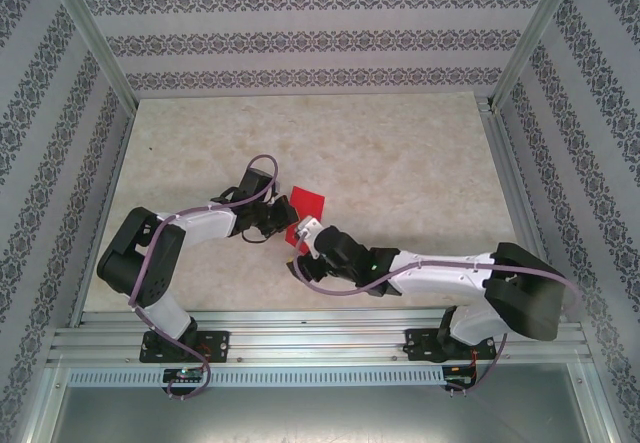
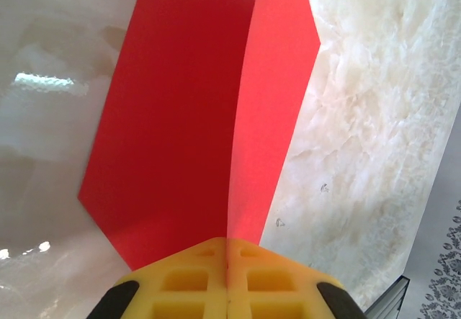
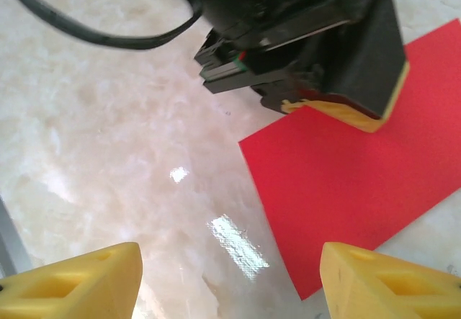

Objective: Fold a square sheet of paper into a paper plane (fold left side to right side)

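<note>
The square sheet of paper [image 1: 308,203], bright red, lies creased on the marble table just beyond both grippers. In the left wrist view one part of the sheet [image 2: 173,117] lies flat, and a flap [image 2: 272,117] stands up from the crease. My left gripper [image 2: 227,241] is shut on the lower edge of that flap, yellow pads pressed together. My right gripper [image 3: 230,290] hangs open above the table at the sheet's [image 3: 346,175] near corner, with nothing between its fingers. The right wrist view also has the left gripper [image 3: 324,67] sitting over the red paper.
The marble tabletop [image 1: 400,163] stretches away behind and to the right of the paper. Aluminium rails [image 1: 300,338] run along the near edge, and upright posts stand at the back corners. Patterned walls [image 1: 300,33] close in the sides and back.
</note>
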Robot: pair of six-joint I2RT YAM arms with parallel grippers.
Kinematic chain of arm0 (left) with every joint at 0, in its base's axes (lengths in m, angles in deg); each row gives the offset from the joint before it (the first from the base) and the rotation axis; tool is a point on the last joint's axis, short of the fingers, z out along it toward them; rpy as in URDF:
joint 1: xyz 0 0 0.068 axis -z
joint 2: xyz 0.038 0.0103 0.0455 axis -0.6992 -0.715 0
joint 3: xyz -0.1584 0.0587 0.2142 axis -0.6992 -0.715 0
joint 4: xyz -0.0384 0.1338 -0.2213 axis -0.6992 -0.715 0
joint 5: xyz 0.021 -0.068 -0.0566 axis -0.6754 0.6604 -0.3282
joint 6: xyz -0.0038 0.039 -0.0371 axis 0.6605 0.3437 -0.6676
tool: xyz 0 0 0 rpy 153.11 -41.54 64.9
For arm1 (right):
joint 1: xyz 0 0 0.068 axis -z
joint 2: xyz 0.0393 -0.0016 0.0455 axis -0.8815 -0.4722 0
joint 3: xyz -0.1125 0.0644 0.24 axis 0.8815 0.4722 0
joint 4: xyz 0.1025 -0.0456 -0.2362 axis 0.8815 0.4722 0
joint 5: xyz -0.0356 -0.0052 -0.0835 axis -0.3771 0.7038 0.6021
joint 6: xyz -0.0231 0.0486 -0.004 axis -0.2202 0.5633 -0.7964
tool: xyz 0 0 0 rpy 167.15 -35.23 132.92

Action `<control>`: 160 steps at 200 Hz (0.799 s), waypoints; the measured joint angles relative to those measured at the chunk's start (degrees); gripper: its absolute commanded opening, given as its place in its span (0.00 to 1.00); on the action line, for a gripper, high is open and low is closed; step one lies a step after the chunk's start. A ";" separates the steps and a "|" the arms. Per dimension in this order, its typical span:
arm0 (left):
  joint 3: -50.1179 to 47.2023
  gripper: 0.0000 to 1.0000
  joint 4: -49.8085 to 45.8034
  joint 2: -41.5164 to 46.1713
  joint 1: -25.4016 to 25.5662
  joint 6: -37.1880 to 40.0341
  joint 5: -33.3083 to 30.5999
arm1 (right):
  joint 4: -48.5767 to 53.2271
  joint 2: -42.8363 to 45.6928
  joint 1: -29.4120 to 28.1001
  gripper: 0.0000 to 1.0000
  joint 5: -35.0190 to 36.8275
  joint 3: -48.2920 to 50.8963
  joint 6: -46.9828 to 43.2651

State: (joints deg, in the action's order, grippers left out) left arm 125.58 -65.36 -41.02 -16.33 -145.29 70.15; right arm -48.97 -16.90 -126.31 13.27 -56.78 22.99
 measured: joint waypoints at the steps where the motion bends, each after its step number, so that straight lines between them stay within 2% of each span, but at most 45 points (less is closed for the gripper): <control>1: 0.00 0.07 0.00 0.00 0.02 -0.04 -0.02 | 0.00 -0.15 -0.09 0.67 0.20 -0.09 -0.09; 36: 0.00 0.07 0.46 0.00 0.24 -0.85 -0.20 | 0.11 -7.58 -1.42 0.67 6.58 -4.39 -4.07; 66: 0.00 0.08 0.76 0.00 0.24 -1.11 -0.17 | 0.24 -11.54 -1.42 0.61 10.10 -7.98 -6.21; 89: 0.00 0.08 0.76 0.00 0.24 -1.14 -0.20 | 0.42 -12.70 -1.42 0.45 11.85 -9.40 -6.93; 133: 0.00 0.12 0.72 0.00 0.24 -1.07 -0.44 | 1.33 -12.85 -1.33 0.00 12.24 -9.66 -7.96; 160: 0.00 0.19 0.48 0.00 0.24 -0.50 -0.66 | 1.95 -12.68 -0.57 0.00 10.97 -9.60 -7.93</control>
State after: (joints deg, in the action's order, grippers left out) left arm 125.58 -64.88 -41.02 -16.09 -145.79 69.50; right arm -47.02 -29.58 -126.88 24.24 -66.38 15.05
